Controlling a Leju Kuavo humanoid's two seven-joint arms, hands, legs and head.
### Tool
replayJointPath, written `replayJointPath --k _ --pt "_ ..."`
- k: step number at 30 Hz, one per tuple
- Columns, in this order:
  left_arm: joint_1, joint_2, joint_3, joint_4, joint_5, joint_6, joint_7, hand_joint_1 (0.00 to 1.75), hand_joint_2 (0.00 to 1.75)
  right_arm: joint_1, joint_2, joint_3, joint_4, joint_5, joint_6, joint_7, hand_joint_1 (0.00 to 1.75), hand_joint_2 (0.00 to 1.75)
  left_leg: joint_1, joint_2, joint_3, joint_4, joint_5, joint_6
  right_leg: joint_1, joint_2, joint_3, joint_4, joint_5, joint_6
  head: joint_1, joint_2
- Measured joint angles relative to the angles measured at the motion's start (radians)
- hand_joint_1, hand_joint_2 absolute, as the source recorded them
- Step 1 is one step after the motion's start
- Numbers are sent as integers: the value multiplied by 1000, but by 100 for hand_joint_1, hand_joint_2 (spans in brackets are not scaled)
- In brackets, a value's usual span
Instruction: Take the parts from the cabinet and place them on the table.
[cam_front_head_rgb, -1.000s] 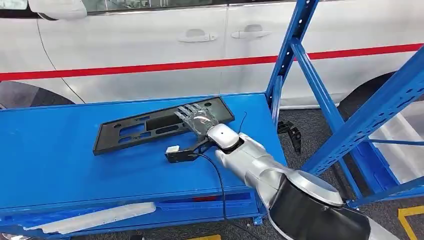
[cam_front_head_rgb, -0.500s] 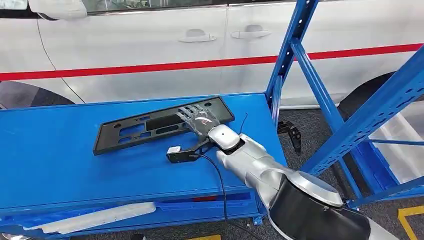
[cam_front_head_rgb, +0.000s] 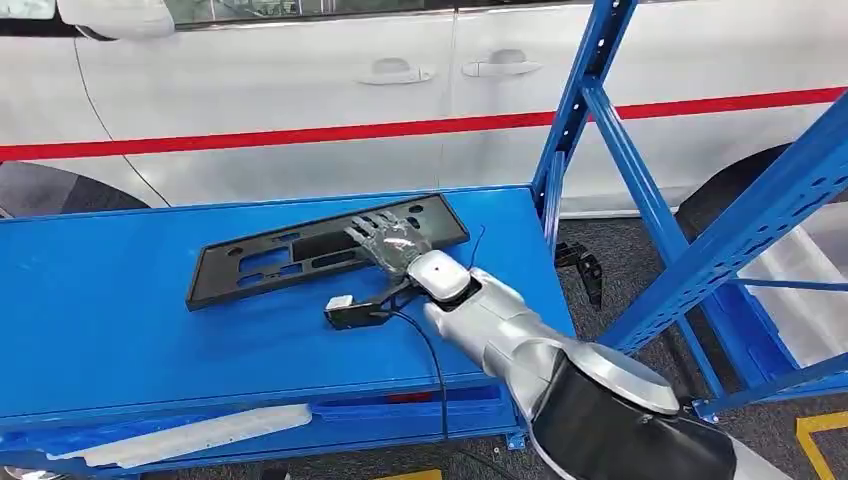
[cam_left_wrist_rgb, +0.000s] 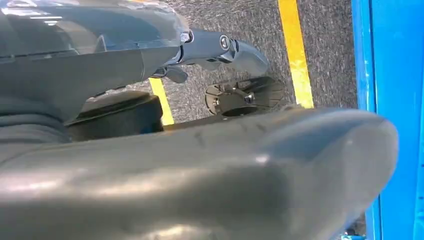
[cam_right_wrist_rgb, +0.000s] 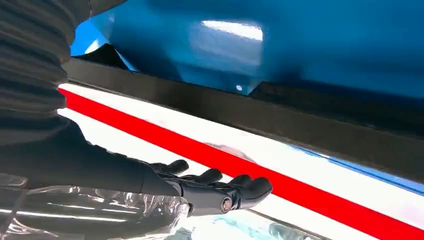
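A long black plastic plate (cam_front_head_rgb: 270, 262) with several cut-outs lies flat on the blue table (cam_front_head_rgb: 100, 310). My right hand (cam_front_head_rgb: 388, 240) is spread flat over the plate's right part, its fingers apart and holding nothing; whether it touches the plate I cannot tell. In the right wrist view the dark fingers (cam_right_wrist_rgb: 210, 187) reach out straight, with the plate's dark edge (cam_right_wrist_rgb: 250, 112) beyond them. My left hand (cam_left_wrist_rgb: 210, 170) hangs low over the floor, its thick thumb close to the camera and its fingers (cam_left_wrist_rgb: 220, 47) extended, with nothing in it.
A white car (cam_front_head_rgb: 300, 90) with a red stripe stands right behind the table. Blue rack uprights (cam_front_head_rgb: 600, 130) rise at the table's right end. A long white part (cam_front_head_rgb: 190, 435) lies on the shelf under the tabletop. A black cable (cam_front_head_rgb: 440, 370) trails from my right wrist.
My right hand and forearm have slid a little to the left over the plate. The plate has stayed where it was.
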Motion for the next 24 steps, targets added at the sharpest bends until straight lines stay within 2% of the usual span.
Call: replayJointPath --k 10,24 --pt "2 -2 0 0 -4 3 2 0 0 -10 16 0 8 22 11 28 0 175 0 0 0 0 0 0 0 0 0 0 0 0 0 0" --pt "2 -2 0 0 -6 3 1 0 0 -32 27 0 19 46 30 32 0 175 0 0 0 0 0 0 0 0 0 0 0 0 0 0"
